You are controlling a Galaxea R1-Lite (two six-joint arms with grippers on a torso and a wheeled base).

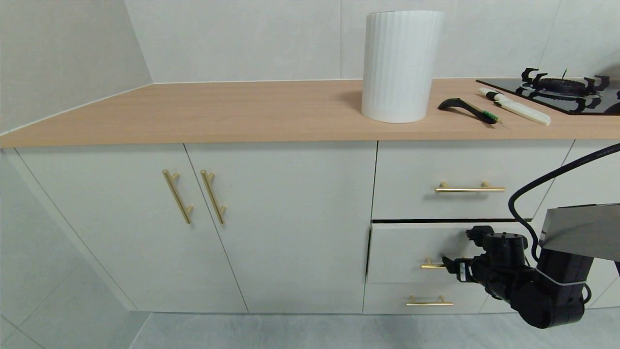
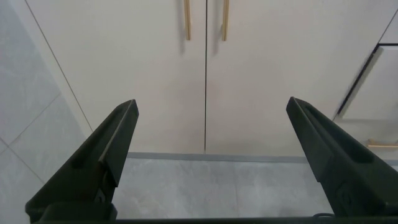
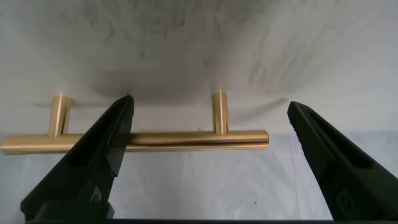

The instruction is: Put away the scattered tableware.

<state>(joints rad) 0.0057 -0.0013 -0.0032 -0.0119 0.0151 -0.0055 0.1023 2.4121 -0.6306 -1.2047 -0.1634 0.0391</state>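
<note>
In the head view, the right gripper (image 1: pixel 449 265) sits low at the brass bar handle (image 1: pixel 430 265) of the middle drawer (image 1: pixel 402 247), which stands slightly ajar with a dark gap along its top. We judge the step in hand to be opening this drawer to take the tableware. The scattered pieces lie up on the wooden countertop (image 1: pixel 218 111): a black-handled utensil (image 1: pixel 466 108), possibly a small brush or peeler, and a white knife (image 1: pixel 520 109) beside it. They lie between a ribbed white canister (image 1: pixel 399 68) and the gas hob (image 1: pixel 557 89). Pale tiled walls (image 1: pixel 242 39) back the counter.

In the left wrist view, the left gripper (image 2: pixel 211 107) has its fingers spread wide and holds nothing, facing the double cabinet doors (image 2: pixel 261 81) above the grey floor (image 2: pixel 217 186).

In the right wrist view, the right gripper (image 3: pixel 210 106) has its fingers apart, the left one across the bar handle (image 3: pixel 186 138) and the right one past its right end, not closed on it. The next move calls for hooking the bar with the left finger, the gripper still open, and pulling the drawer further outward.
</note>
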